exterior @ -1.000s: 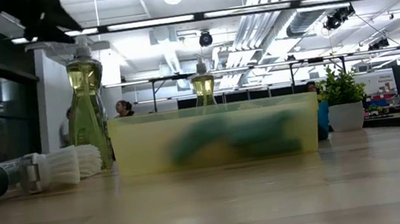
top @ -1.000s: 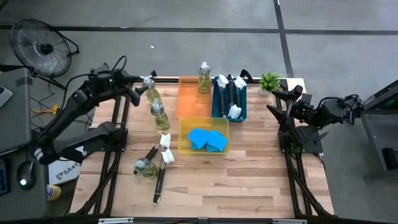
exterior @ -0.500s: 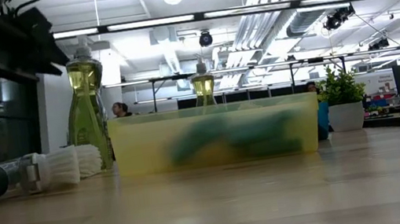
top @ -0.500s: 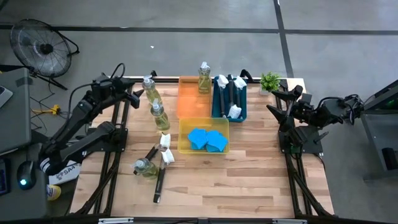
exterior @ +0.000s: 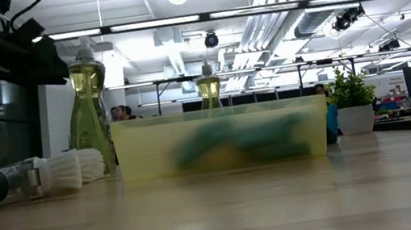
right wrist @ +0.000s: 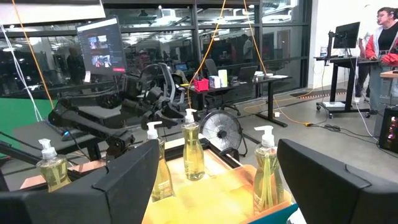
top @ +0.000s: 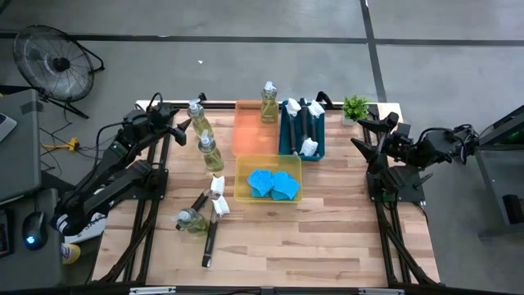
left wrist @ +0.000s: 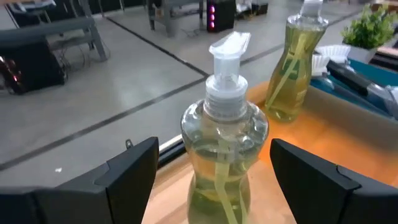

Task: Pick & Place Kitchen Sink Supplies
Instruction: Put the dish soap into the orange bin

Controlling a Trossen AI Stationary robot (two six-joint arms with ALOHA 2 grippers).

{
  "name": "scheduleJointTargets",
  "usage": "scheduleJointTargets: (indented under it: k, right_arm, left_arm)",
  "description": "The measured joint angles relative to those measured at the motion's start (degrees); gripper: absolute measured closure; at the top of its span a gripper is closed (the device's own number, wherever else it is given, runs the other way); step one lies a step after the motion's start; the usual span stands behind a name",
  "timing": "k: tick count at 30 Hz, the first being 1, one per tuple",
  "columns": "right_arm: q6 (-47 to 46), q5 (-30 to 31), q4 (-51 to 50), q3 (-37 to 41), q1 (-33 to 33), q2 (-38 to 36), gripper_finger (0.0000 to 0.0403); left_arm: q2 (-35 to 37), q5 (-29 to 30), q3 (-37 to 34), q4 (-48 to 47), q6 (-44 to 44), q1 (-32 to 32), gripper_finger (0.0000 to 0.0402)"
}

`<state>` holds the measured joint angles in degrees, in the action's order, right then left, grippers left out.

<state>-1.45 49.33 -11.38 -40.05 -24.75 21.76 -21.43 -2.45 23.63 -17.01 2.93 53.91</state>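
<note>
spanning the scene, the wooden tabletop (top: 327,238) carries a yellow tray (top: 268,179) with blue sponges (top: 273,184), a teal tray (top: 300,131) of dish brushes (top: 304,123), and an orange tray (top: 254,127) holding one soap bottle (top: 268,102). the left gripper (top: 182,125) has its jaws released either side of another bottle (left wrist: 222,155) at the left rear, apart from it. the right gripper (top: 366,135) waits at the right edge, jaws released. two more bottles (top: 210,153) and two brushes (top: 211,229) sit front left.

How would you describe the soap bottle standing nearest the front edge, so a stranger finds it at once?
Start at the yellow tray of blue sponges in the table's middle. Toward the left arm's side and the near edge, beside two black-handled brushes, stands the soap bottle. Every bottle stands upright.
</note>
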Motion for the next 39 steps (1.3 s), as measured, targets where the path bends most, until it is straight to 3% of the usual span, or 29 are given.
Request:
scheduleJointTargets:
  k: [9,14,19,30,39]
  right_arm:
    - [0.0,0.0,0.0,0.0,0.0,0.0,0.0082]
    - [0.0,0.0,0.0,0.0,0.0,0.0,0.0082]
    - [0.0,0.0,0.0,0.0,0.0,0.0,0.0082]
    - [0.0,0.0,0.0,0.0,0.0,0.0,0.0082]
    - [0.0,0.0,0.0,0.0,0.0,0.0,0.0082]
  left_arm:
    - [0.0,5.0,-4.9,6.4,1.3,-6.7,0.0096]
    - [-0.1,13.0,-5.5,5.9,0.1,-8.3,0.0096]
    - [-0.2,12.6,-5.5,5.7,-2.0,-8.2,0.0096]
    - [-0.2,13.9,-9.8,15.7,-6.1,-8.2,0.0096]
    - [-0.2,12.8,-10.3,16.5,-1.7,-8.2,0.0096]
